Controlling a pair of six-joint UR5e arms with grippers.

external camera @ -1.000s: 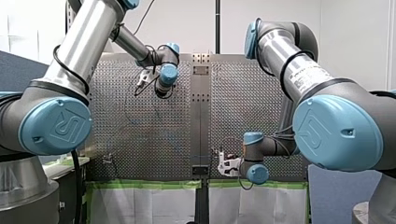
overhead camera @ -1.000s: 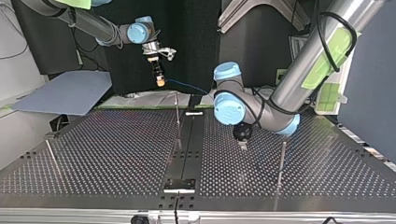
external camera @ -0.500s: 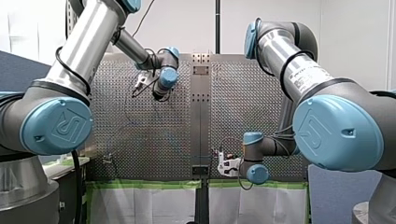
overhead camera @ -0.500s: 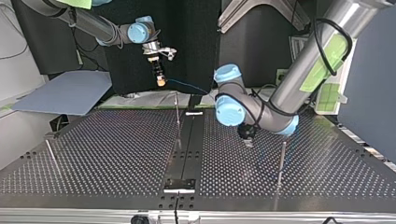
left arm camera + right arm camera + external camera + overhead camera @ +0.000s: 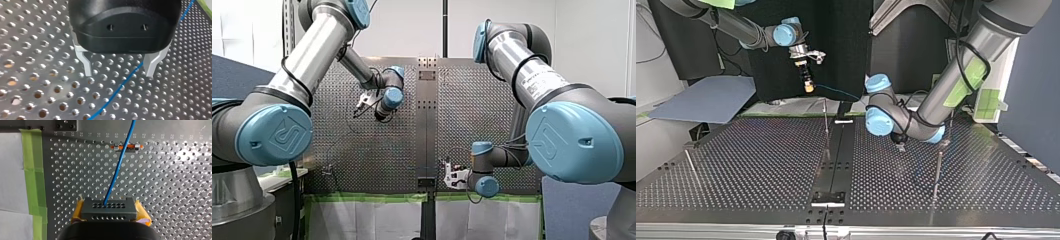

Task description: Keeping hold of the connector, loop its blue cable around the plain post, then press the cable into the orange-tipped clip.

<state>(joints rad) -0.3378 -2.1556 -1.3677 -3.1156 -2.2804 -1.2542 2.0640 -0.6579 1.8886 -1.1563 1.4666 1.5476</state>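
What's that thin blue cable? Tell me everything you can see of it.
The blue cable is thin and plastic-looking. One end enters a hole in the dark connector, clamped by my right gripper between yellow pads. From there it runs straight, passing over the orange-tipped clip. It also slants over the perforated table beneath my open left gripper, which does not hold it.

left gripper [image 5: 117, 73]: jaws apart | right gripper [image 5: 110, 210]: jaws clamped, raised
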